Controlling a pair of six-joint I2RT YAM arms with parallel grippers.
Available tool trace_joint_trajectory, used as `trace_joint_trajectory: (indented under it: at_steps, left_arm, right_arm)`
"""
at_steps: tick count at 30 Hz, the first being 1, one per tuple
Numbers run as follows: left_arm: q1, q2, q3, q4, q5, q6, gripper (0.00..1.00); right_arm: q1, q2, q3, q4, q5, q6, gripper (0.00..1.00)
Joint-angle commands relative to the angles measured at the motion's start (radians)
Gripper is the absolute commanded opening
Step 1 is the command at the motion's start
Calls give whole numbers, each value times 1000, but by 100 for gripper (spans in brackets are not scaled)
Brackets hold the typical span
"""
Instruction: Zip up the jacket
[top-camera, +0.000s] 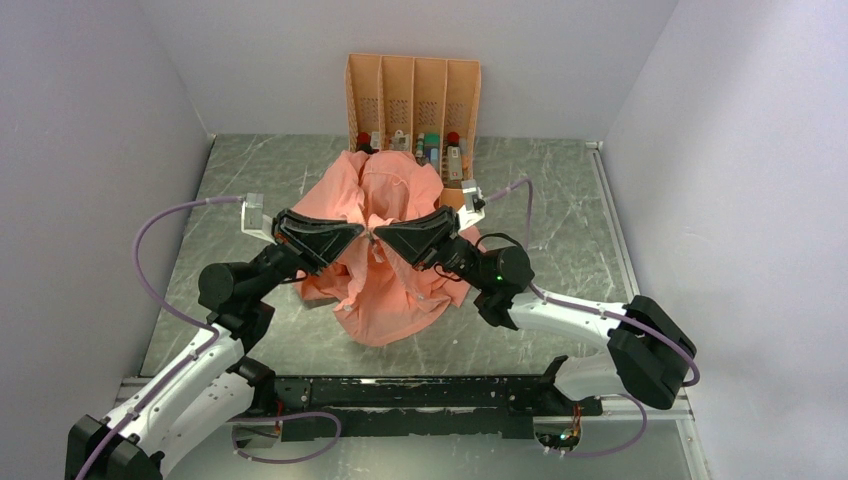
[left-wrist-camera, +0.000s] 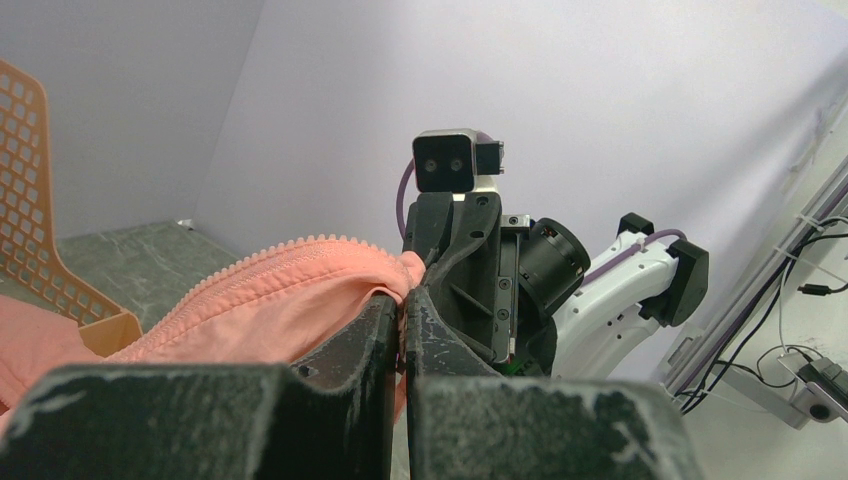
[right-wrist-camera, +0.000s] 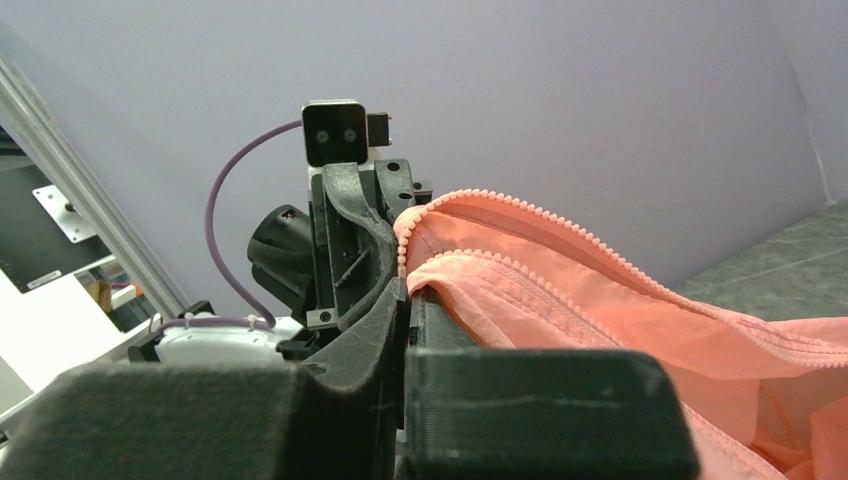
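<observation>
The salmon-pink jacket (top-camera: 385, 290) lies crumpled on the table's middle, and its front is lifted where both grippers meet tip to tip. My left gripper (top-camera: 361, 233) comes in from the left, shut on a pinch of the jacket's zipper edge (left-wrist-camera: 300, 285); pink fabric shows between its fingertips (left-wrist-camera: 408, 300). From the right, my right gripper (top-camera: 384, 235) is shut on the facing zipper edge (right-wrist-camera: 560, 290), with the teeth running off to the right from its tips (right-wrist-camera: 404, 290). Two rows of zipper teeth lie apart in the right wrist view. No slider is visible.
An orange perforated four-slot rack (top-camera: 412, 90) stands against the back wall just behind the jacket's collar, with small bottles (top-camera: 432, 145) in its slots. Its corner (left-wrist-camera: 45, 250) shows in the left wrist view. Grey walls close in on three sides.
</observation>
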Motion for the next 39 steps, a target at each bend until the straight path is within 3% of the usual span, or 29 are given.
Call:
trace_joint_trajectory:
  at_steps: [1,39]
  left_arm:
    - [7,-14,-5,14,-19,7,8]
    - [6,-6,-26,94,-65,-51,8]
  right_arm:
    - [21,-24,32,15,35,-24,0]
    - [65,7,54,58,189,56,0]
